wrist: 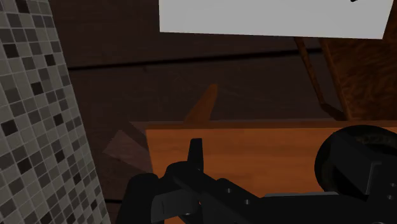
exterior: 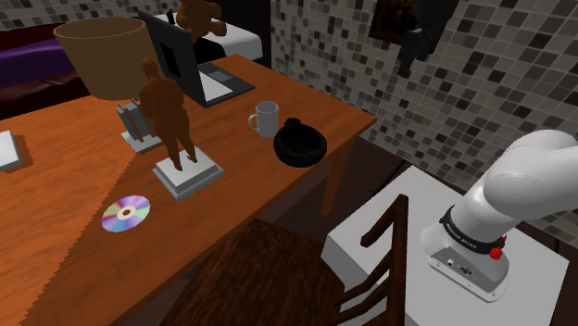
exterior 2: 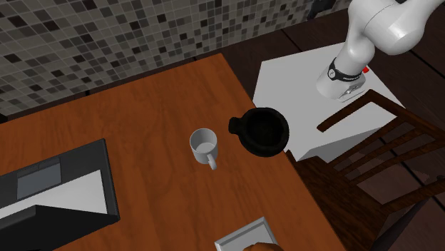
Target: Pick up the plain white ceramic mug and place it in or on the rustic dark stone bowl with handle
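White and upright, the mug [exterior: 264, 118] stands in the shoulder view near the wooden table's [exterior: 83, 176] corner by the tiled wall. The black bowl [exterior: 301, 144] is just beside it but apart, closer to the edge that faces the stand [exterior: 370, 243]. Both probably sit there so that the arm [exterior: 519, 185] can reach them, while the brown figurine [exterior: 169, 106] and the disc [exterior: 126, 214] lie farther along the table. In the second exterior view the mug [exterior 2: 204, 145] is empty, mouth up, its handle turned away from the bowl [exterior 2: 264, 130], whose stubby handle points toward the mug. The bowl sits right at the table's edge beside the stand, and the gap between the two likely leaves room for a grasp from above. In the wrist view the gripper [wrist: 195, 159] hangs above the table near its edge, looking across the wood past the bowl [wrist: 356, 165]. Whether it is spread or pressed together cannot be told, and the mug is not in it.
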`<state>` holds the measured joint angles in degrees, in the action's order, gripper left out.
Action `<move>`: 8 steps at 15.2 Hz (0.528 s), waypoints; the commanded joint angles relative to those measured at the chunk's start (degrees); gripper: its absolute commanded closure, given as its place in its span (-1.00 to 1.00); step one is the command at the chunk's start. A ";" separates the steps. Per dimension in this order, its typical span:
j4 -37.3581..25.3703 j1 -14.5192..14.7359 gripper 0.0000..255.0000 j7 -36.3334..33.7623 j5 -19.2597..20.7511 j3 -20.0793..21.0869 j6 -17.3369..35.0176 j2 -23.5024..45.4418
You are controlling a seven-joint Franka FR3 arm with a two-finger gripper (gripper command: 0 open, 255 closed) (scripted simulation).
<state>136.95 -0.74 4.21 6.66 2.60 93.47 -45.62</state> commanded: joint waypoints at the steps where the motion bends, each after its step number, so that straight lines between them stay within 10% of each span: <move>1: 0.00 0.00 -1.00 0.00 0.00 0.00 0.00 0.00; 8: -0.77 1.60 -1.00 0.51 -1.91 0.01 12.76 12.10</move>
<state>136.08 0.43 5.03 5.24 2.24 104.33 -35.06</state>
